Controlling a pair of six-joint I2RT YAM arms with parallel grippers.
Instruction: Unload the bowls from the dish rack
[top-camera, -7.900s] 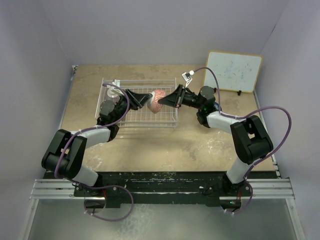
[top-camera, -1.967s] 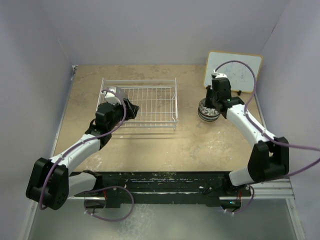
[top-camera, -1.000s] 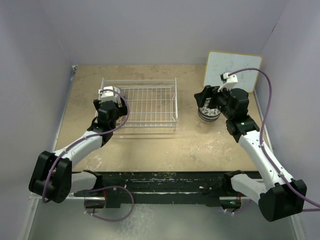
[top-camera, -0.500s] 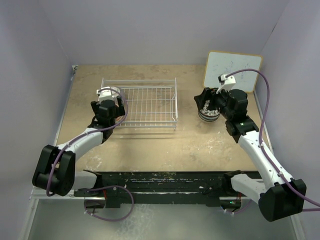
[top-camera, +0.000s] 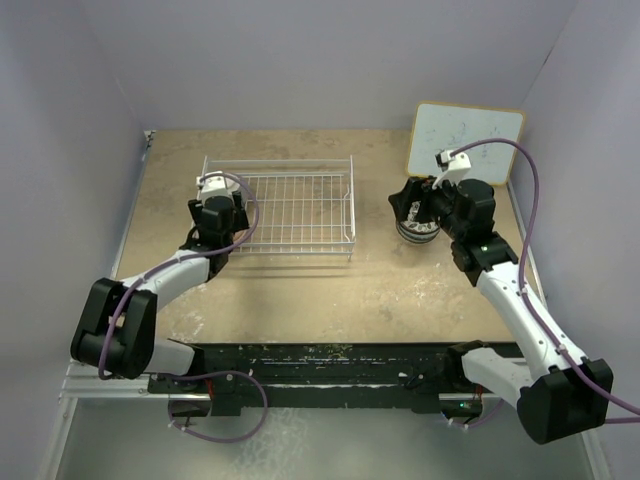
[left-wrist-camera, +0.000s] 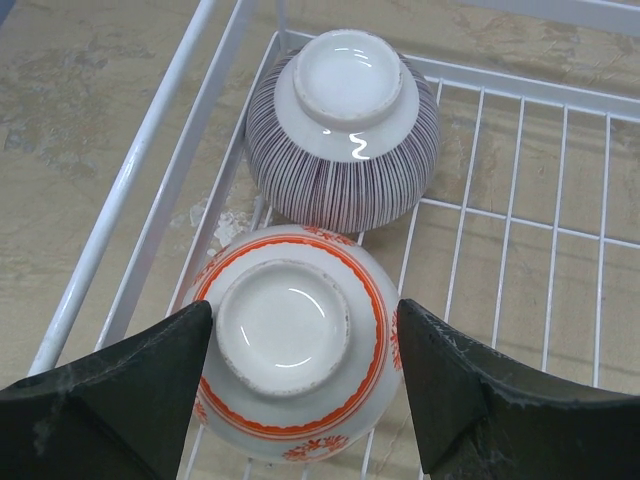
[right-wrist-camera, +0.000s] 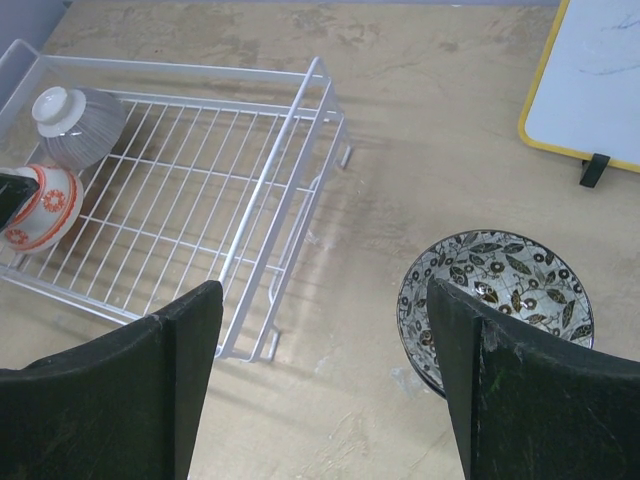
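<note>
The dish rack (top-camera: 300, 210) is a white wire basket at mid-table. Two bowls lie upside down in its left end: a dark-striped bowl (left-wrist-camera: 345, 140) and, nearer me, an orange-and-white bowl (left-wrist-camera: 290, 350). My left gripper (left-wrist-camera: 305, 330) hangs over that end (top-camera: 215, 200), and its fingers are closing on both sides of the orange-and-white bowl. Both bowls also show in the right wrist view, the striped bowl (right-wrist-camera: 95, 125) and the orange-and-white bowl (right-wrist-camera: 45, 205). My right gripper (right-wrist-camera: 320, 300) stands open and empty above the table, over a stack of bowls (top-camera: 420, 228) topped by a grey leaf-patterned bowl (right-wrist-camera: 495, 300).
A white board with an orange frame (top-camera: 465, 140) leans at the back right, behind the stack. The rack's right rim (right-wrist-camera: 290, 190) lies between my two grippers. Purple walls close in the tan table on three sides.
My left gripper has turned over the rack's left end and its jaws have opened wider and are now closing on the orange-and-white bowl. The right arm has moved to the right.
</note>
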